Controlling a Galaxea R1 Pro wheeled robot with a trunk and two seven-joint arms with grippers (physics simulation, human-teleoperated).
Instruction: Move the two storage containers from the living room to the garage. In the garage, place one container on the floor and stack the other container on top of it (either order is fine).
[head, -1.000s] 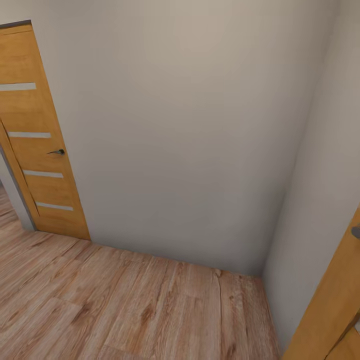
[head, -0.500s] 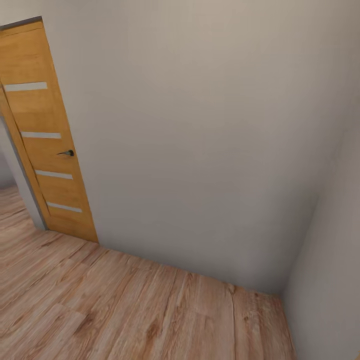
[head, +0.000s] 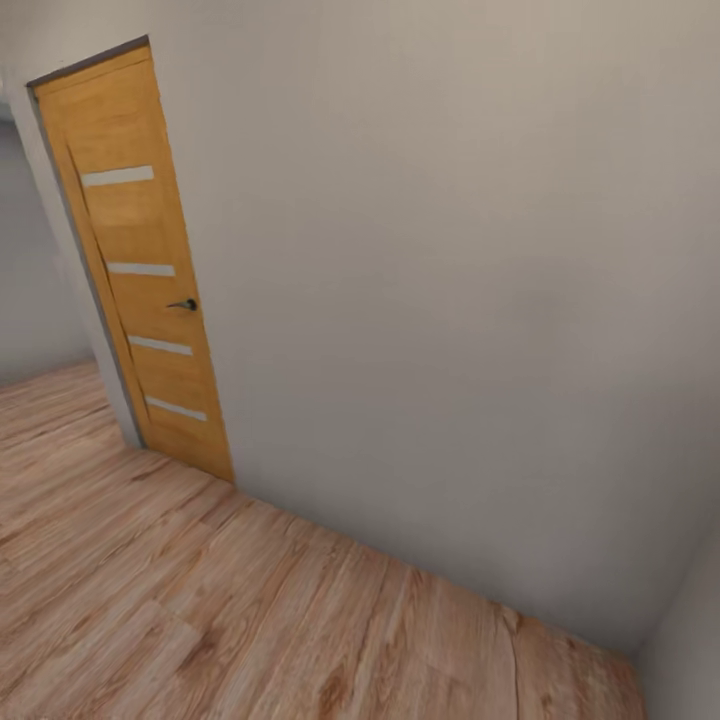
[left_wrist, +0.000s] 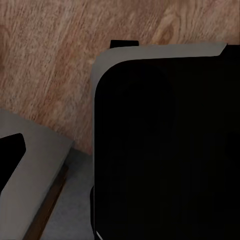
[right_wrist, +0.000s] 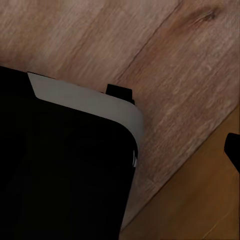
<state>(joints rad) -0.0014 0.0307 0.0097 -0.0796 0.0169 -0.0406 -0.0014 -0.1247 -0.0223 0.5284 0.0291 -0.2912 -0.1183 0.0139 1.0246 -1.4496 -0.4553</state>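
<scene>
Plain grey-white wall (head: 450, 300) takes up most of the head view, meeting a light wood plank floor (head: 200, 600) along its base. At the wall's far end stands an orange-brown wooden door (head: 140, 270) with four pale horizontal strips and a small dark handle (head: 184, 304); beside it an opening leads to more plank floor and another grey wall. No storage container appears among these things, so its place cannot be told.

Left wrist view: a large black body with a pale grey rounded edge (left_wrist: 165, 145) lies over the wood plank floor (left_wrist: 50, 65), and a second grey-edged part (left_wrist: 30, 170) sits near it. Whether the left jaws are released or clenched cannot be told.

Right wrist view: a black body with a grey rounded rim (right_wrist: 65, 165) sits above the plank floor (right_wrist: 165, 65), with an orange-brown wooden panel (right_wrist: 200, 210) close by. The state of the right jaws cannot be told either.
</scene>
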